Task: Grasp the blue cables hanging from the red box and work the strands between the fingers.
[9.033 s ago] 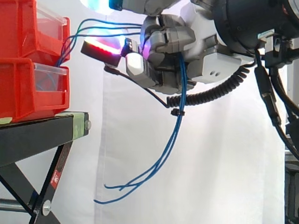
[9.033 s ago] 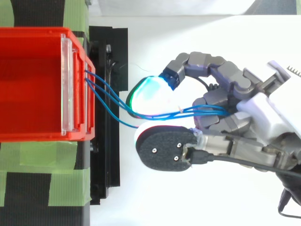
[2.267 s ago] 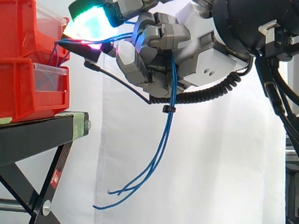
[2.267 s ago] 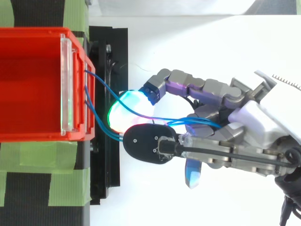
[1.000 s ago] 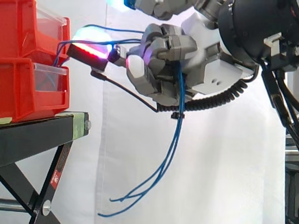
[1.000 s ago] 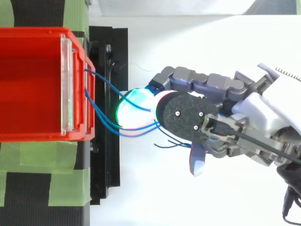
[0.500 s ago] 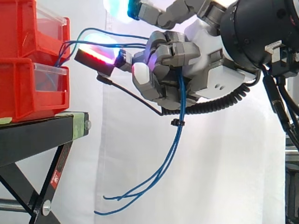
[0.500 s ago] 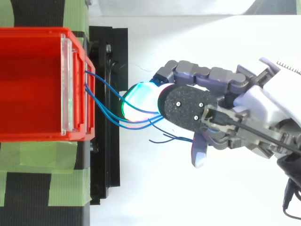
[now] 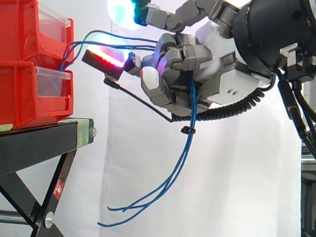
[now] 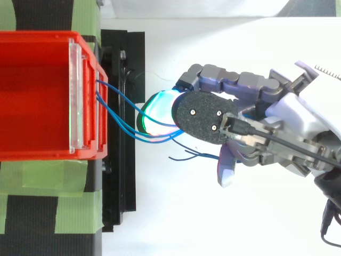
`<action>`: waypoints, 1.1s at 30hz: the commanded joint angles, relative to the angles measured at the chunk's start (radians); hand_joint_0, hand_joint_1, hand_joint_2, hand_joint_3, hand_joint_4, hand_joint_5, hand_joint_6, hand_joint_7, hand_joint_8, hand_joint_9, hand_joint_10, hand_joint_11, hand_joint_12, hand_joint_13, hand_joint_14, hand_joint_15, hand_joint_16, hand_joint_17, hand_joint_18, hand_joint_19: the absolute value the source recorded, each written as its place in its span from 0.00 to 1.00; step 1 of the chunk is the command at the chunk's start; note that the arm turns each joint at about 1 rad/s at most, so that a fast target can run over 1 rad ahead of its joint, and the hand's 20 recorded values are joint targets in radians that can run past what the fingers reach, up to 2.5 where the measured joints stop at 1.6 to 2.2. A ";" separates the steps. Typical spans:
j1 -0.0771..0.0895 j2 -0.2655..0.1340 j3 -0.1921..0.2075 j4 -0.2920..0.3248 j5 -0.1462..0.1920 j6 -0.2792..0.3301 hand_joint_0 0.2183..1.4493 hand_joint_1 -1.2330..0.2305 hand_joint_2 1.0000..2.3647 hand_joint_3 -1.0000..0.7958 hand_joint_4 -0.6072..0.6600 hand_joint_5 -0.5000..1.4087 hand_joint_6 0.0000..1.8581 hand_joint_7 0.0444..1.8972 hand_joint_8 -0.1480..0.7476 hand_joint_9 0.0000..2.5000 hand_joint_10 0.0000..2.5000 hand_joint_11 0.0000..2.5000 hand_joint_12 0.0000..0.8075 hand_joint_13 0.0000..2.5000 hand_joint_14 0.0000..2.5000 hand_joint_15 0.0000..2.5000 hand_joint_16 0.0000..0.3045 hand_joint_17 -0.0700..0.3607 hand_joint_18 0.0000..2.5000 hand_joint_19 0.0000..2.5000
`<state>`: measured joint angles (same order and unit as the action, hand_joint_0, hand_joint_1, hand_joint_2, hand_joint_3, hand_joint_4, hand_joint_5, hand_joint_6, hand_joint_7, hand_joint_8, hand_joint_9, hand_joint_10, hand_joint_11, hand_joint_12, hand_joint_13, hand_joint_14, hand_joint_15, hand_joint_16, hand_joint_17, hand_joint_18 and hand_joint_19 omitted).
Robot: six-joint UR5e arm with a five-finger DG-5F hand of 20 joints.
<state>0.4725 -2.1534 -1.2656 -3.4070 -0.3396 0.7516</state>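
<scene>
Leftmost, the red box (image 9: 24,29) is sitting beneath a second red bin (image 9: 34,96) near the right-hand edge of the black stand (image 9: 44,143), and the blue cables (image 9: 183,145) are coming out over its front lip. In the top view they are fanning out from the box wall as separate strands. They are crossing the gap beyond the stand's edge and converging under a broad dark pad of the hand (image 10: 256,144).

Moving right in the side view, the strands are running nearly level to the hand (image 9: 197,74), which is clenching round them. Its fingers are curling over the bundle against the palm, while one finger is pointing up and away with a cyan-lit pad (image 9: 121,10), touching nothing. Below the grip the cables are hanging past the heel of the hand and curving leftward in a loose arc. Their free ends are dangling in the air in front of the white curtain (image 9: 237,187), well apart from the stand.

By the look of them, the strands are light, thin and limp, with just enough spring to be holding a curve. Their smooth jackets are likely slippery against the pads. Taking hold seems best on the level stretch between box and palm, where the strands are lying side by side and can be rolled apart. A hard pull there is risking dragging them out of the box.
</scene>
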 commanded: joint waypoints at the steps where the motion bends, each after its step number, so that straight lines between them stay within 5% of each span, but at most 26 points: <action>1: 0.000 0.000 0.000 0.000 0.001 0.000 0.47 0.38 0.00 0.09 0.64 0.56 0.00 0.77 0.75 0.78 1.00 1.00 0.77 0.79 1.00 0.65 0.81 0.59 1.00 0.23; 6: 0.003 0.001 0.002 0.002 0.001 0.000 0.46 0.36 0.00 0.09 0.63 0.55 0.00 0.82 0.75 0.78 1.00 1.00 0.77 0.79 1.00 0.65 0.81 0.59 1.00 0.23; 11: 0.006 0.001 0.014 -0.006 0.014 0.000 0.46 0.35 0.00 0.09 0.63 0.49 0.12 0.78 0.75 0.78 1.00 1.00 0.77 0.79 1.00 0.65 0.81 0.59 1.00 0.23; 33: 0.009 0.003 0.037 -0.048 0.018 0.000 0.45 0.32 0.00 0.07 0.63 0.39 0.28 0.71 0.75 0.78 1.00 1.00 0.77 0.79 1.00 0.65 0.81 0.59 1.00 0.23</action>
<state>0.4812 -2.1509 -1.2329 -3.4509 -0.3234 0.7516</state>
